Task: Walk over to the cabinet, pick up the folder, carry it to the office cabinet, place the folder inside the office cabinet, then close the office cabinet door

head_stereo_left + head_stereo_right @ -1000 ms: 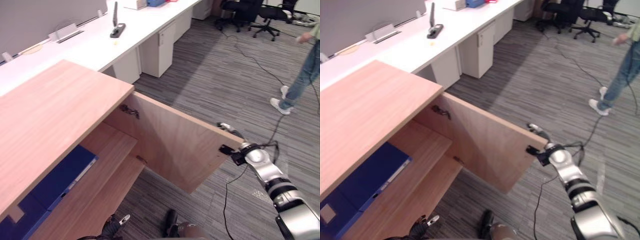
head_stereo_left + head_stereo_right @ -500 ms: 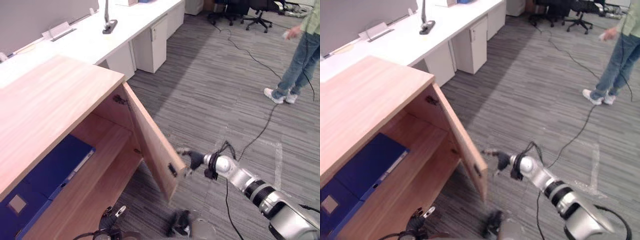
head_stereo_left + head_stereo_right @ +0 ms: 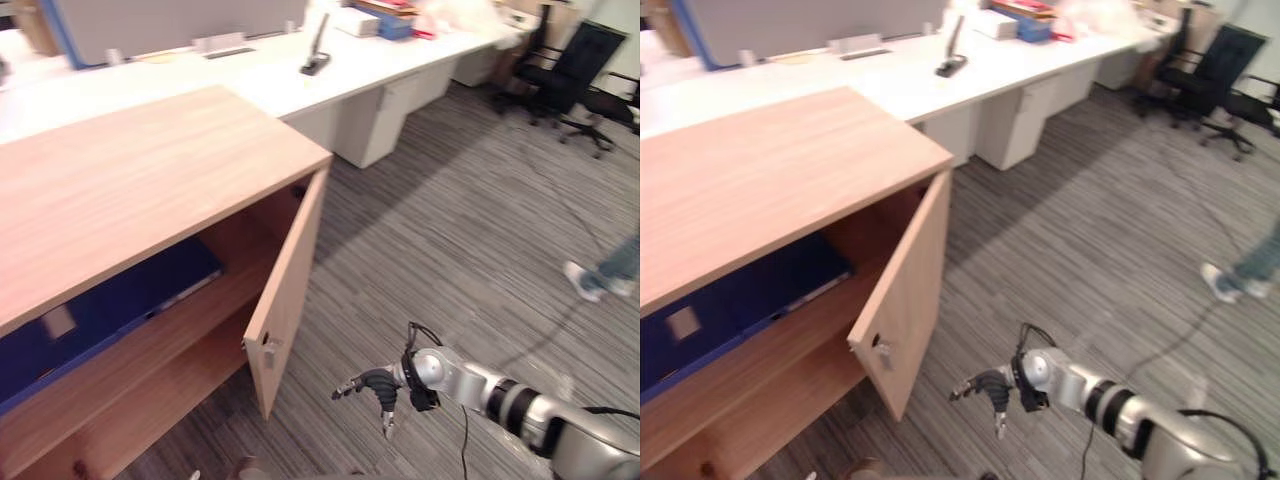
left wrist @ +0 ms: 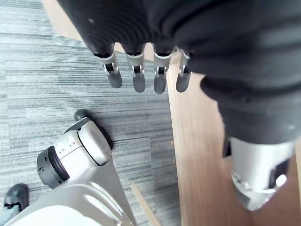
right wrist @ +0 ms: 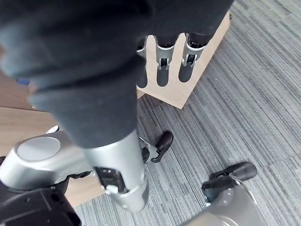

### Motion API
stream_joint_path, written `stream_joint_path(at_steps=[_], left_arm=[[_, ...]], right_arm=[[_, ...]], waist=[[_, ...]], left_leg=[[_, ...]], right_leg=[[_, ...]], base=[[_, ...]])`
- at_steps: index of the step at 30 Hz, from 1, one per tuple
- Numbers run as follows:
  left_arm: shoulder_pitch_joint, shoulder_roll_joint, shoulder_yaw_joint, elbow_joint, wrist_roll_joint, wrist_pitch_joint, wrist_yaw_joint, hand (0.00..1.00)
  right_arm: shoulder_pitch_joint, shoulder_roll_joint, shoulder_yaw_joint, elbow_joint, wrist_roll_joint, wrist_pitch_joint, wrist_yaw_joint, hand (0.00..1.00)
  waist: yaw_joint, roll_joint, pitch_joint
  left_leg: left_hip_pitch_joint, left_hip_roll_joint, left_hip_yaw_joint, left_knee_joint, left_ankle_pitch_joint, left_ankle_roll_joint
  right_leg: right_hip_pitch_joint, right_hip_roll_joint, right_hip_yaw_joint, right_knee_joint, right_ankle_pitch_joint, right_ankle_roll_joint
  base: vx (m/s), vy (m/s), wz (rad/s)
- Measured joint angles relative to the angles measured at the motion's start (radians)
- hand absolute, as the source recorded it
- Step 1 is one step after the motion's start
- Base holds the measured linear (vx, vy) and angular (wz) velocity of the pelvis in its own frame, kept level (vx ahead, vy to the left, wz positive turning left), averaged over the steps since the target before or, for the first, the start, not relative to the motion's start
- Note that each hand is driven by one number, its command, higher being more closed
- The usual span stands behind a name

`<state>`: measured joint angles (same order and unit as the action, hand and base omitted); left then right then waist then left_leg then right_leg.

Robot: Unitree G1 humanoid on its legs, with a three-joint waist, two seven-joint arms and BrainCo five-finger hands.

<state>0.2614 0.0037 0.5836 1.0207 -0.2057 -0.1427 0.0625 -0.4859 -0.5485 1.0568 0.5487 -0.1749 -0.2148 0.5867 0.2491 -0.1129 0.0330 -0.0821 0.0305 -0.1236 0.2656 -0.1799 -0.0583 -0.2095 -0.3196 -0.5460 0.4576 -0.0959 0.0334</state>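
- Left eye view: the cabinet [image 3: 130, 190] has its door [image 3: 287, 290] ajar, roughly half-way. The blue folder [image 3: 110, 310] lies flat on the upper shelf [image 3: 180, 325] inside. The right hand [image 3: 372, 384] hangs low over the carpet [image 3: 450, 230], right of the door and apart from it, fingers loosely spread, holding nothing.
- Right eye view: a white desk [image 3: 890, 85] runs behind the cabinet; a person's shoe [image 3: 1220, 281] shows far right.
- Left wrist view: the left hand [image 4: 138, 80] has straight fingers, empty, over carpet and a wood panel [image 4: 197, 141].
- Right wrist view: the right hand's fingers are straight, nothing held; the door's edge lies past them.
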Motion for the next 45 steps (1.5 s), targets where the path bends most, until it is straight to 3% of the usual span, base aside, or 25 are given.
stream_joint_path(at_steps=[3,6,7,8,9,10,12,13,15,17,19,20,21,24,25,26,28,30,32,34,36,37,38,43,45], left_arm=[[-0.001,0.003,0.014,0.014,-0.027,0.008,0.001,0.00],[-0.001,0.009,0.026,0.031,-0.038,0.011,0.001,0.00],[-0.005,0.007,0.027,0.029,-0.039,0.016,0.002,0.00],[-0.006,0.008,0.026,0.028,-0.039,0.016,0.005,0.00],[-0.017,0.012,0.018,0.028,-0.039,0.016,0.010,0.00],[-0.041,0.023,-0.014,0.027,-0.028,0.017,0.019,0.00],[-0.052,0.041,-0.047,-0.004,0.004,0.019,0.022,0.00],[-0.057,0.047,-0.048,-0.018,0.023,0.020,0.024,0.00],[-0.054,0.039,-0.047,-0.080,0.057,0.026,0.041,0.00],[-0.042,0.034,-0.051,-0.140,0.061,0.036,0.064,0.00],[-0.047,0.024,-0.102,-0.240,0.091,0.038,0.077,0.00],[-0.048,0.015,-0.167,-0.315,0.116,0.038,0.084,0.00],[-0.049,-0.001,-0.226,-0.369,0.144,0.038,0.083,0.00],[-0.050,-0.005,-0.329,-0.419,0.196,0.038,0.065,0.00],[-0.041,0.003,-0.371,-0.423,0.213,0.037,0.056,0.00],[-0.042,0.006,-0.389,-0.423,0.215,0.036,0.043,0.00],[-0.037,0.019,-0.456,-0.417,0.212,0.036,0.007,0.00],[-0.047,0.033,-0.514,-0.407,0.236,0.035,-0.020,0.00],[-0.052,0.043,-0.523,-0.396,0.228,0.035,-0.032,0.00],[-0.043,0.043,-0.511,-0.382,0.184,0.037,-0.037,0.00],[-0.043,0.047,-0.491,-0.381,0.113,0.037,-0.037,0.00],[-0.043,0.046,-0.486,-0.381,0.107,0.037,-0.036,0.00],[-0.040,0.043,-0.450,-0.381,0.082,0.038,-0.034,0.00],[-0.024,0.039,-0.150,-0.453,0.026,0.060,-0.004,0.00],[-0.034,0.042,0.090,-0.500,-0.032,0.061,0.031,0.00]], right_arm=[[0.002,0.124,-0.012,0.110,-0.060,0.004,-0.064,0.00],[0.023,0.201,-0.068,0.188,-0.084,0.010,-0.123,0.00],[0.058,0.238,-0.156,0.237,-0.084,0.012,-0.156,0.00],[0.081,0.250,-0.194,0.253,-0.086,0.016,-0.173,0.00],[0.123,0.259,-0.255,0.267,-0.087,0.018,-0.195,0.00],[0.196,0.278,-0.376,0.291,-0.081,0.027,-0.229,0.00],[0.256,0.320,-0.530,0.372,-0.075,0.046,-0.258,0.00],[0.265,0.332,-0.580,0.412,-0.065,0.052,-0.272,0.00],[0.291,0.362,-0.789,0.590,0.001,0.089,-0.353,0.00],[0.363,0.358,-0.843,0.603,0.045,0.110,-0.404,0.00],[0.417,0.360,-0.853,0.603,0.064,0.130,-0.432,0.00],[0.434,0.377,-0.877,0.601,0.073,0.136,-0.446,0.00],[0.439,0.391,-0.885,0.594,0.075,0.136,-0.460,0.00],[0.441,0.420,-0.923,0.593,0.077,0.134,-0.472,0.00],[0.443,0.430,-0.941,0.595,0.077,0.135,-0.471,0.00],[0.441,0.436,-0.960,0.595,0.077,0.135,-0.472,0.00],[0.443,0.448,-1.020,0.599,0.077,0.136,-0.471,0.00],[0.443,0.451,-1.081,0.602,0.076,0.136,-0.473,0.00],[0.454,0.464,-1.105,0.604,0.080,0.137,-0.474,0.00],[0.473,0.481,-1.112,0.603,0.108,0.139,-0.475,0.00],[0.476,0.491,-1.111,0.597,0.156,0.139,-0.474,0.00],[0.473,0.490,-1.111,0.595,0.157,0.139,-0.474,0.00],[0.459,0.492,-1.109,0.586,0.164,0.140,-0.474,0.00],[0.441,0.475,-1.004,0.444,0.197,0.146,-0.464,0.00],[0.468,0.449,-0.899,0.305,0.197,0.158,-0.433,0.00]], waist=[[0.018,0.003,-0.001],[0.039,0.006,-0.005],[0.042,0.016,0.002],[0.038,0.020,0.000],[0.024,0.026,0.004],[-0.001,0.039,0.014],[-0.033,0.049,0.030],[-0.038,0.053,0.036],[-0.026,0.100,0.023],[-0.042,0.104,0.023],[-0.056,0.097,0.038],[-0.059,0.074,0.051],[-0.062,0.067,0.056],[-0.069,0.068,0.058],[-0.075,0.081,0.064],[-0.076,0.084,0.073],[-0.083,0.080,0.081],[-0.099,0.081,0.082],[-0.113,0.072,0.089],[-0.124,0.074,0.090],[-0.131,0.063,0.085],[-0.132,0.065,0.087],[-0.138,0.067,0.090],[-0.143,0.065,0.096],[-0.147,0.060,0.088]], left_leg=[[-0.025,-0.037,-0.136,0.020,0.011,0.009],[-0.048,-0.075,-0.267,0.037,0.024,0.006],[-0.065,-0.095,-0.369,0.045,0.028,0.010],[-0.077,-0.107,-0.420,0.051,0.029,0.008],[-0.096,-0.124,-0.506,0.061,0.030,0.005],[-0.115,-0.158,-0.652,0.065,0.029,0.001],[-0.116,-0.190,-0.781,0.062,0.027,-0.014],[-0.111,-0.189,-0.820,0.058,0.027,-0.031],[-0.115,-0.122,-0.909,0.020,0.045,-0.060],[-0.147,-0.151,-0.852,0.100,0.047,-0.054],[-0.167,-0.145,-0.795,0.079,0.104,-0.098],[-0.191,-0.137,-0.682,0.051,0.164,-0.070],[-0.224,-0.106,-0.490,0.035,0.198,-0.032],[-0.323,-0.016,-0.047,0.281,0.087,0.009],[-0.318,0.018,0.090,0.316,0.052,0.018],[-0.322,0.025,0.132,0.317,0.058,0.029],[-0.323,-0.004,0.151,0.245,0.099,0.062],[-0.288,-0.060,0.146,0.071,0.220,0.078],[-0.262,-0.055,0.245,0.004,0.213,0.121],[-0.227,-0.072,0.244,-0.042,0.262,0.125],[-0.144,-0.122,0.180,-0.267,0.387,0.126],[-0.137,-0.124,0.175,-0.288,0.400,0.127],[-0.113,-0.128,0.158,-0.357,0.432,0.124],[-0.107,-0.128,0.169,-0.360,0.423,0.127],[-0.102,-0.124,0.197,-0.360,0.417,0.127]], right_leg=[[0.014,-0.057,0.038,0.102,0.003,0.003],[0.025,-0.059,0.127,0.142,0.003,0.001],[0.002,-0.024,0.279,0.171,-0.060,-0.020],[0.008,0.021,0.362,0.137,-0.093,-0.010],[0.020,0.076,0.496,0.082,-0.131,0.003],[0.034,0.149,0.679,0.016,-0.171,0.052],[0.073,0.162,0.738,-0.076,-0.186,0.092],[0.079,0.159,0.713,-0.068,-0.188,0.134],[0.104,0.215,0.569,-0.051,-0.224,0.064],[0.134,0.217,0.456,-0.031,-0.249,0.036],[0.166,0.208,0.340,0.005,-0.280,0.028],[0.182,0.187,0.274,0.004,-0.287,0.022],[0.197,0.181,0.211,-0.018,-0.279,0.011],[0.216,0.184,0.121,-0.033,-0.275,0.004],[0.234,0.186,0.106,-0.032,-0.275,0.004],[0.237,0.188,0.105,-0.030,-0.275,0.004],[0.239,0.185,0.089,-0.078,-0.266,0.017],[0.270,0.159,0.011,-0.158,-0.212,0.028],[0.297,0.146,-0.053,-0.187,-0.193,0.037],[0.338,0.144,-0.114,-0.191,-0.192,0.038],[0.333,0.128,-0.123,-0.190,-0.192,0.037],[0.332,0.129,-0.125,-0.191,-0.192,0.037],[0.330,0.135,-0.131,-0.199,-0.193,0.038],[0.343,0.145,-0.098,-0.237,-0.200,0.035],[0.337,0.147,-0.063,-0.243,-0.202,0.038]], base=[[-0.04,0.032,1.37],[0.04,-0.056,1.56],[0.06,-0.105,1.71],[0.08,-0.214,2.23],[0.04,-0.293,2.68],[0.02,-0.333,2.78],[-0.04,-0.402,2.54],[-0.08,-0.435,2.34],[-0.12,-0.421,1.59],[-0.07,-0.364,1.64],[0.01,-0.220,1.94],[0.01,-0.139,1.65],[0.00,-0.100,1.48],[0.07,-0.030,0.93],[0.12,-0.003,0.70],[0.08,0.013,0.63],[0.04,0.027,0.73],[0.09,0.057,1.08],[0.03,0.052,0.94],[0.02,0.012,0.89],[0.06,0.045,0.74],[0.05,0.052,0.55],[0.01,0.040,0.31],[-0.02,0.022,0.00],[-0.01,0.006,-0.27]])
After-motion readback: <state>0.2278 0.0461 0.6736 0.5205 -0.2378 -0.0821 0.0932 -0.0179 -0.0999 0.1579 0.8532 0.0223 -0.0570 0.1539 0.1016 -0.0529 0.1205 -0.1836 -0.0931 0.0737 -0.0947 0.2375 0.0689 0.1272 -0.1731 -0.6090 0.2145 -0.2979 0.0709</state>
